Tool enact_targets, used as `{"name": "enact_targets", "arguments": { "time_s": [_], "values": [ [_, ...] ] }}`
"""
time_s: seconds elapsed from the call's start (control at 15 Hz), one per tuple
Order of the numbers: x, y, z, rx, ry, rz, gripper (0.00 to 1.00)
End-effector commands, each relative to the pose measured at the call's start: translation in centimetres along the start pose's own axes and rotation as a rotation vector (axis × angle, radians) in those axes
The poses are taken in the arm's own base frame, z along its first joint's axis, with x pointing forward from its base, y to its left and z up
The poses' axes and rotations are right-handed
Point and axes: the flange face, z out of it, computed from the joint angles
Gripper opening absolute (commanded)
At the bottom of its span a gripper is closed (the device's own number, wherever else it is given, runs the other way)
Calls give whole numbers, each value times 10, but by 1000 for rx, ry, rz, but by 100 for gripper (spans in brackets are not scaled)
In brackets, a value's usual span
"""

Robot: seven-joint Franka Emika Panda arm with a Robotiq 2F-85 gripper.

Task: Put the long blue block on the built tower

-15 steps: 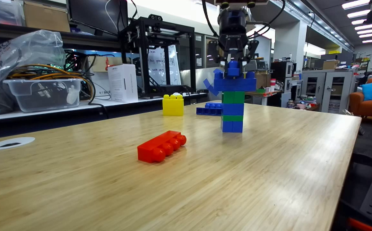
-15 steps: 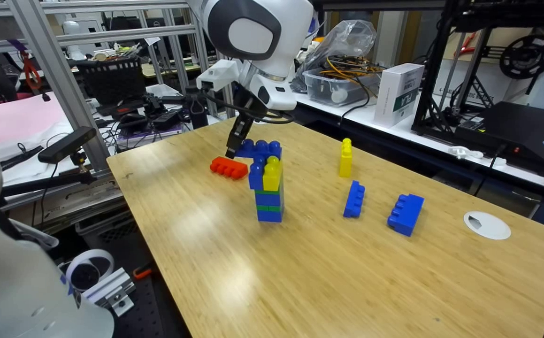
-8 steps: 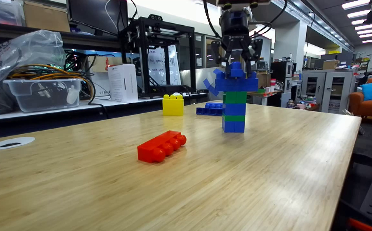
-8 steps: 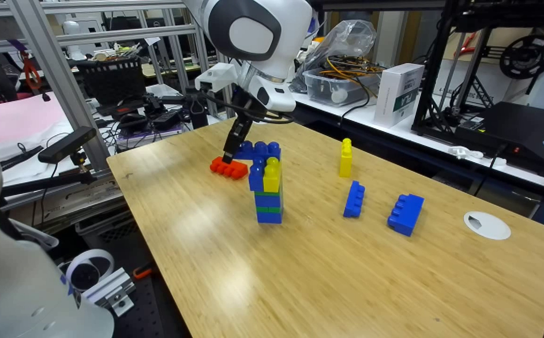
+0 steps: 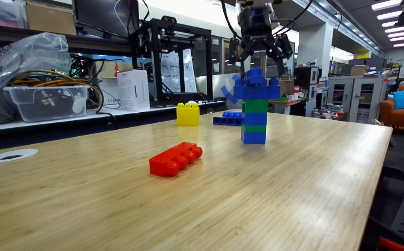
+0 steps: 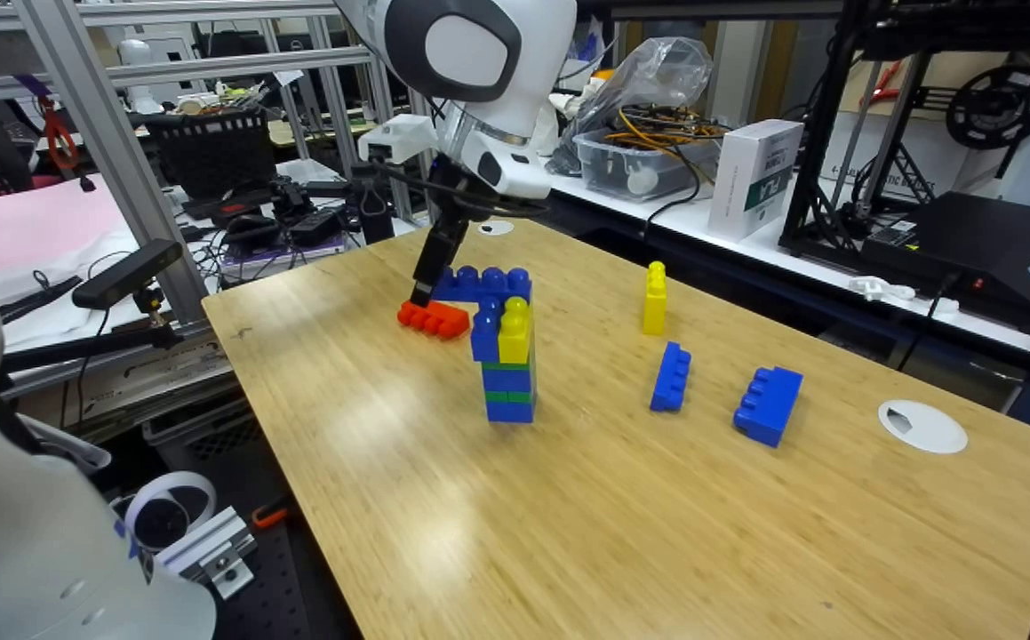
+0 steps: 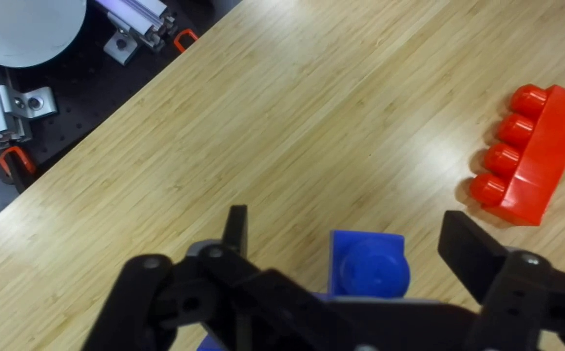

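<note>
Gripper (image 5: 261, 72): the brand "ROBOTIQ" runs in pale capitals across the black body, a small mark before it.
Plastic bag (image 5: 38, 52): "SERVICE" slants upward in dark capitals; smaller lettering below is too blurred to read.
White box (image 6: 756, 180): "PLA" stands in white on a green patch, in an exterior view.
Whiteboard (image 5: 189, 69): handwriting in several lines; the top one shows "lean", the rest is unclear.
Pale panel (image 5: 111, 85): "4-1", then capitals too small for sure reading.
Grey cabinet (image 5: 352, 97): capitals ending in "CAR", low behind its door.
</note>
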Motion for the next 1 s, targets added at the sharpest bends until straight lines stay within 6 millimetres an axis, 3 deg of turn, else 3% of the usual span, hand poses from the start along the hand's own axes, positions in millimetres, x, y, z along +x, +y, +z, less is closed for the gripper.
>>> {"name": "enact_targets", "arguments": {
  "time_s": [0.0,0.53,0.8,0.93],
  "values": [
    [-24,0,-13,-38,26,-24,100],
    [-84,-1,-59,-86,230,-162,100],
    [-86,5,-82,-91,353,-230,100],
    [-75,6,-88,-70,438,-255,100]
  ]
}}
